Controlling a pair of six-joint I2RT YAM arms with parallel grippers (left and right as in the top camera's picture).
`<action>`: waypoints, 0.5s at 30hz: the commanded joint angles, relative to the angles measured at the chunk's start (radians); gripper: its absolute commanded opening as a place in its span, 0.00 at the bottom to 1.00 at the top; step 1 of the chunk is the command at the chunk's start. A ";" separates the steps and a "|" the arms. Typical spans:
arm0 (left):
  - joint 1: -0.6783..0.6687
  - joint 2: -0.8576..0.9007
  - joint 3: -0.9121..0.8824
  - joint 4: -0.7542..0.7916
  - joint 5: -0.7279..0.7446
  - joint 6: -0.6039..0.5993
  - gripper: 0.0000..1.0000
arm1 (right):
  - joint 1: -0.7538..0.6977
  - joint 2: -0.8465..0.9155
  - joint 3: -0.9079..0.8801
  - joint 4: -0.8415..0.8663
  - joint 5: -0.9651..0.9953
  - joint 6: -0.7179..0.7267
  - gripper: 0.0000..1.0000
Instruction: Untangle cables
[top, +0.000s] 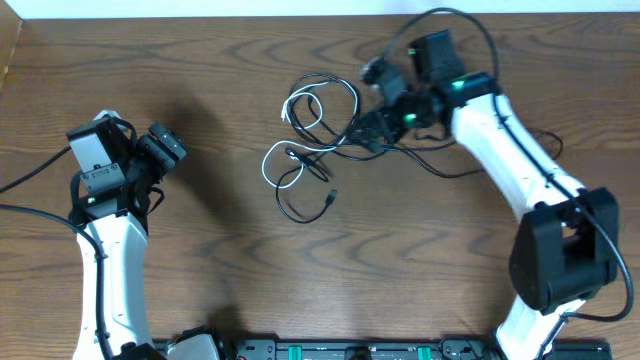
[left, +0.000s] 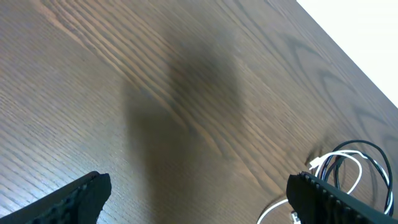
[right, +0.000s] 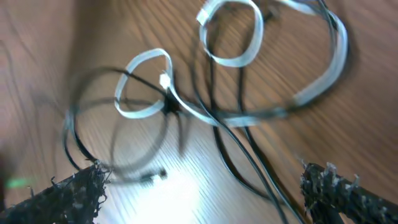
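The cables (top: 312, 140) lie in a loose tangle on the wooden table, thin black and white strands looped over one another. A small black plug end (top: 331, 197) lies at the near side. My right gripper (top: 375, 112) hovers at the tangle's right edge. In the right wrist view it (right: 205, 186) is open, with black strands (right: 249, 165) running across the table between its fingers and white loops (right: 230, 34) beyond. My left gripper (top: 166, 146) stands well left of the tangle. It (left: 199, 196) is open over bare wood, with the cables (left: 348, 163) past its right finger.
A thicker black arm wire arches above my right arm. Another runs off the left edge (top: 25, 180). The table's far edge (top: 300, 14) meets a white surface. Black equipment (top: 330, 350) lines the near edge.
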 joint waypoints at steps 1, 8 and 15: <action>0.002 -0.009 0.011 -0.002 0.015 0.002 0.95 | 0.079 0.016 -0.001 0.079 0.055 0.079 0.99; 0.002 -0.009 0.011 -0.002 0.015 0.002 0.95 | 0.203 0.121 -0.001 0.177 0.225 0.060 0.99; 0.002 -0.009 0.011 -0.002 0.015 0.002 0.95 | 0.233 0.267 -0.001 0.180 0.238 0.026 0.83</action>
